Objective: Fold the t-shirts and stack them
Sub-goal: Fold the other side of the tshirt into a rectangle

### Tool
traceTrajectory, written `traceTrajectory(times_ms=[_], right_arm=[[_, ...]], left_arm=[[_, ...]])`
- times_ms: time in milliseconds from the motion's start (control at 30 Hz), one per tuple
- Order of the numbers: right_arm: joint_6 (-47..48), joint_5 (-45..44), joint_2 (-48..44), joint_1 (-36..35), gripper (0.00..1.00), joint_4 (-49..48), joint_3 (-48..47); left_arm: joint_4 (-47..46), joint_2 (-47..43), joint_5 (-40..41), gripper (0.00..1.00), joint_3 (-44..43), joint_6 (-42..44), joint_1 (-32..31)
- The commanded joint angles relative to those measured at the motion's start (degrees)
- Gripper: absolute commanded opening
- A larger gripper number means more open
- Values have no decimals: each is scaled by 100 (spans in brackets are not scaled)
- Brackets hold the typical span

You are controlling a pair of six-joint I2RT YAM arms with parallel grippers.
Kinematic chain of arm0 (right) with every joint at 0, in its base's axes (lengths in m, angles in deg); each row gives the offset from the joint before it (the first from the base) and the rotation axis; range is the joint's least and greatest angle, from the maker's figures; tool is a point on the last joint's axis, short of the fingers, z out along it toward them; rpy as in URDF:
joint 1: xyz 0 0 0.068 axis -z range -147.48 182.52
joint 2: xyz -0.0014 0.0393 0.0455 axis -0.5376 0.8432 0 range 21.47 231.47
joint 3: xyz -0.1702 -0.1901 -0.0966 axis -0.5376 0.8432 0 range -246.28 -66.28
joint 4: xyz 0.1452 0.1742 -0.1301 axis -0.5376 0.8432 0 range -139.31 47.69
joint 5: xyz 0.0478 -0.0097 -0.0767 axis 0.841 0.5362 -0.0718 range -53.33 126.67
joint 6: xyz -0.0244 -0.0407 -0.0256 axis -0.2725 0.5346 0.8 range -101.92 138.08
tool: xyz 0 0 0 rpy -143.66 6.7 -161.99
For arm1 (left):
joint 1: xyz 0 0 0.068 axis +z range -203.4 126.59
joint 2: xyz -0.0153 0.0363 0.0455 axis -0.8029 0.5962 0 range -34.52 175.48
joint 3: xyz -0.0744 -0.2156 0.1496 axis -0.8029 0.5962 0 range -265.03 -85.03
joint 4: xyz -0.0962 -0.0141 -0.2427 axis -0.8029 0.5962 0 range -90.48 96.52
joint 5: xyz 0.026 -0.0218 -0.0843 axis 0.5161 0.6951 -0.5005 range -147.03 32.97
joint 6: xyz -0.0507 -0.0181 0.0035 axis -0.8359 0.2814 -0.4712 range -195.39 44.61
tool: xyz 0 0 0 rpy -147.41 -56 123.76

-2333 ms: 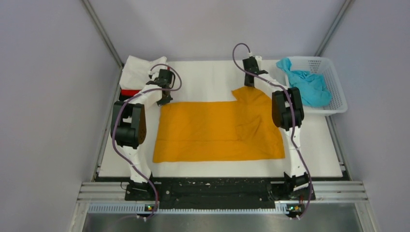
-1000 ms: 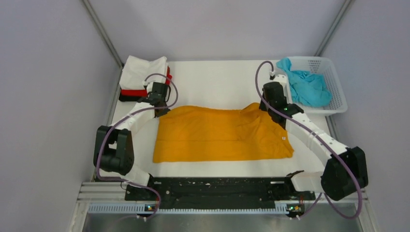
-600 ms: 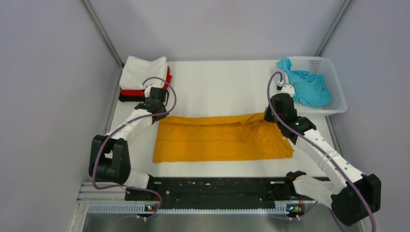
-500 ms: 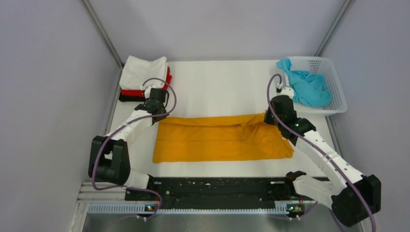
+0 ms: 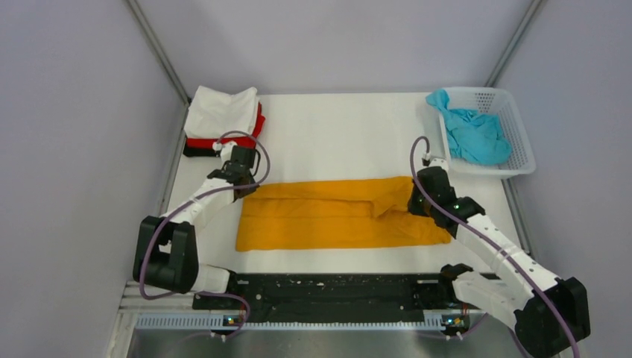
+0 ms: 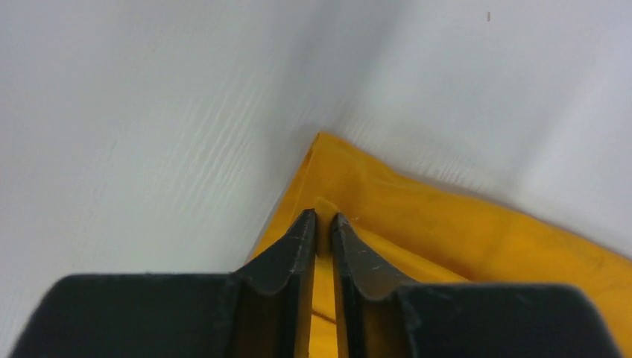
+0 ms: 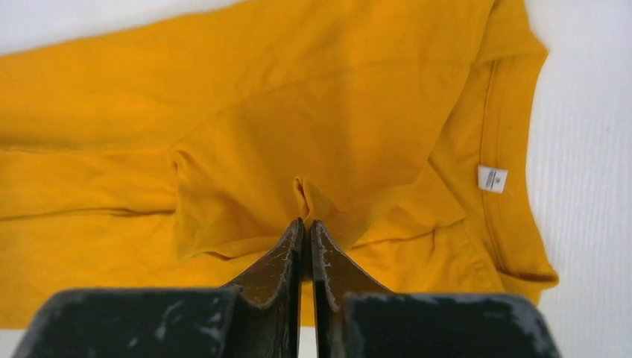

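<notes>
The orange-yellow t-shirt (image 5: 335, 216) lies mid-table as a long band, its far half doubled over toward the near edge. My left gripper (image 5: 242, 179) sits at the band's far left corner. In the left wrist view the gripper (image 6: 323, 220) pinches a small tuck of the orange cloth (image 6: 417, 216) between its tips. My right gripper (image 5: 417, 201) is at the collar end. Seen from the right wrist, that gripper (image 7: 306, 224) is shut on a fold of the shirt (image 7: 298, 112). A teal t-shirt (image 5: 473, 134) lies crumpled in the basket. Folded white (image 5: 221, 110), red (image 5: 203, 142) and black (image 5: 195, 151) t-shirts are stacked far left.
The white perforated basket (image 5: 522, 149) stands at the far right corner. A white size label (image 7: 492, 179) shows inside the orange shirt's collar. The white table covering (image 5: 335, 127) lies bare behind the shirt. Grey walls close in on both sides.
Both grippers have drawn the shirt's far edge toward the near side, narrowing the cloth from a broad sheet to a band. Both arms now lie higher and nearer the table front.
</notes>
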Motion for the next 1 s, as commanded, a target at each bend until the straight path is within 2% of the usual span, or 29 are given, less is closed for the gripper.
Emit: traceTrajectory(times_ms=[0, 67, 100, 133, 200, 233, 267, 367, 567, 800, 967], right_arm=[[-870, 197, -332, -187, 15, 854, 251], [-1453, 185, -487, -331, 41, 1523, 280], [-1638, 204, -632, -496, 47, 1639, 286], [-1766, 287, -800, -611, 54, 1678, 306], [-1955, 343, -1113, -645, 76, 1735, 229], [-1982, 248, -1238, -644, 91, 1722, 165], [-1977, 75, -1308, -651, 98, 1700, 101], [-1820, -26, -1265, -644, 99, 1461, -68], [-1134, 350, -338, -644, 99, -33, -396], [-1125, 650, 1297, -644, 99, -659, -369], [-1691, 631, 1419, -638, 99, -643, 288]], left_arm=[[343, -525, 583, 24, 183, -437, -28], [825, -811, 899, 54, 212, -701, -27], [1017, -984, 1042, 65, 220, -828, -28], [1161, -1183, 1154, 67, 222, -912, -28], [1244, -1599, 1153, 76, 254, -949, -28], [1212, -1795, 1025, 79, 275, -908, -27], [1094, -1946, 827, 82, 297, -800, -28], [662, -2088, 36, 92, 190, -584, -28], [-282, -1173, -1925, 94, -61, -411, -162], [-236, -15, -1880, 95, -111, -430, -326], [-223, 199, -1765, 95, 41, -486, -327]])
